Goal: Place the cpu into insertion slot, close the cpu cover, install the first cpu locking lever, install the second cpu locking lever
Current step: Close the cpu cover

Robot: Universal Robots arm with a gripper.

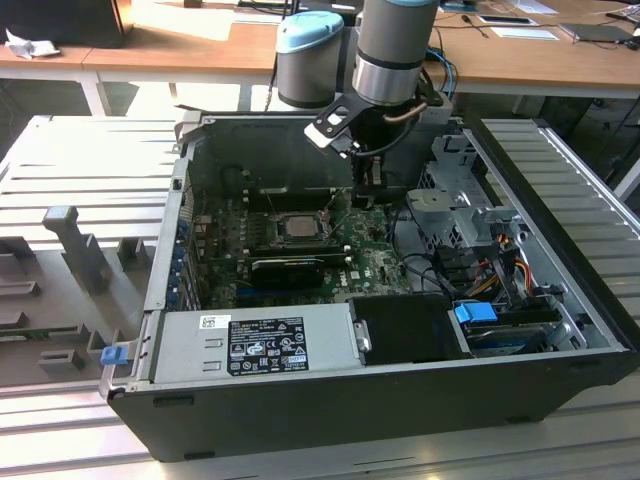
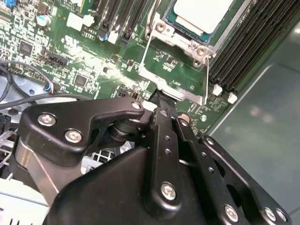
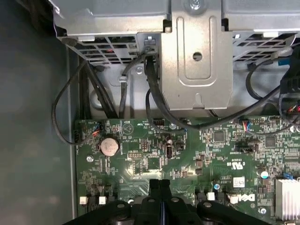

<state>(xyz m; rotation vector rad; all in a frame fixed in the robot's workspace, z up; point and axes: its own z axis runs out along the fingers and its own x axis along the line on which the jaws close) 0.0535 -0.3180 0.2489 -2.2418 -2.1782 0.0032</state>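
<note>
In the second wrist view, the pale silver-grey square cpu [image 2: 202, 13] is cut off at the edge, and my black end effector [image 2: 160, 104] hides part of the green circuit board [image 2: 89, 51].

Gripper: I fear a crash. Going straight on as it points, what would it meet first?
Likely the green circuit board beside the insertion slot, just ahead of the gripper; depth is unclear.
</note>
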